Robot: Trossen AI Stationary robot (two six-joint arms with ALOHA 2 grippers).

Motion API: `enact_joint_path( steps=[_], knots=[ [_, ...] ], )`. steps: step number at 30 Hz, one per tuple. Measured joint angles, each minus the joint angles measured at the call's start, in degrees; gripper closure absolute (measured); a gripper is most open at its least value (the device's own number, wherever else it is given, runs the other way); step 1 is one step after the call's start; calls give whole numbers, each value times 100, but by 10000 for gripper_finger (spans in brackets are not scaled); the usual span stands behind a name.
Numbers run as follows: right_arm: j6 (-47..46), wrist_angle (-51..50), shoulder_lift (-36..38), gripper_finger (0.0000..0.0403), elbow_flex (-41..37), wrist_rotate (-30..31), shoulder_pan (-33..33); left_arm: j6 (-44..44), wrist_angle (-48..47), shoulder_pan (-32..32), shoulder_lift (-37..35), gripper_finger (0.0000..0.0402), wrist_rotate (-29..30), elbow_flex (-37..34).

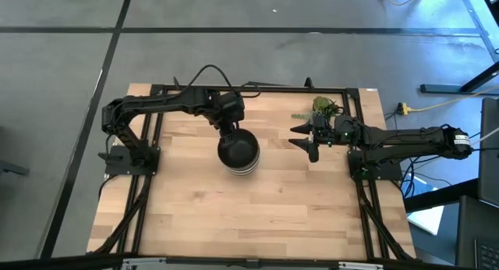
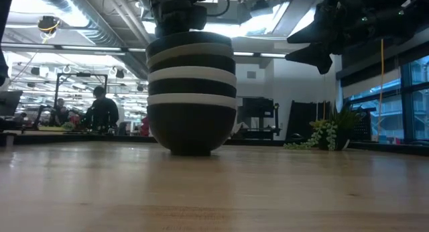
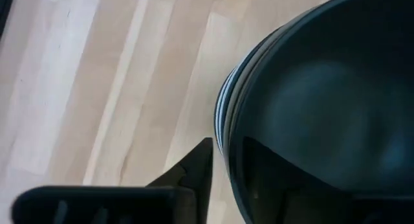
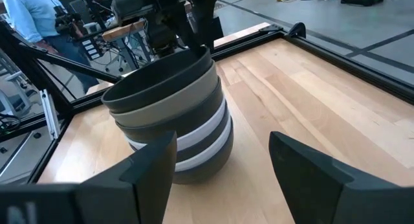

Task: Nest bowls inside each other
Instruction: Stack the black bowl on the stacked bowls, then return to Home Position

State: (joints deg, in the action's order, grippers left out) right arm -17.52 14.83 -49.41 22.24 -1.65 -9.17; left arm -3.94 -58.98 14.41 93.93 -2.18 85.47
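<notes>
The wooden table (image 1: 234, 215) has a black metal frame (image 1: 257, 88) running along its borders, and most of its planks lie bare: a wide stretch in front of both grippers toward the near edge, and a narrower strip behind them up to the far rail.

The stack of nested bowls (image 1: 238, 151) stands upright near the middle of the table, directly under the left gripper (image 1: 228, 130). In the low view the stack (image 2: 192, 91) shows banded layers, black bowls alternating with two white ones, resting flat on a black bowl at the bottom. In the right wrist view the stack (image 4: 169, 114) has a black bowl on top, a grey-green bowl (image 4: 178, 101) just beneath it, then white and black rims below.

The left gripper sits at the far rim of the top bowl. In the left wrist view one dark finger (image 3: 194, 169) lies just outside the rim of the stack (image 3: 310, 114); the other finger is inside it, but I cannot tell whether this gripper is clenched on the rim or released.

The right gripper (image 1: 306, 137) hangs above the table, well apart from the stack, which lies off to its side toward the table's centre. Its fingers (image 4: 317, 175) are spread wide and hold nothing. Just behind it, near the far right corner, lies a small green plant sprig (image 1: 321, 108).
</notes>
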Motion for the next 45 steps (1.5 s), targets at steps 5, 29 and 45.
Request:
enact_joint_path(
  steps=[5, 29, 45],
  knots=[
    [0, 2, 0, 155, 0, 0, 0, 193, -4, -64, 0, 277, 255, -2],
    [20, 102, 1, 155, 2, 2, -2, 561, 915, -294, -2428, 213, 1218, -7],
    [1010, 208, 885, 155, 0, -260, -2, 365, 1088, -891, -4994, 212, 1172, -1706]
  ],
)
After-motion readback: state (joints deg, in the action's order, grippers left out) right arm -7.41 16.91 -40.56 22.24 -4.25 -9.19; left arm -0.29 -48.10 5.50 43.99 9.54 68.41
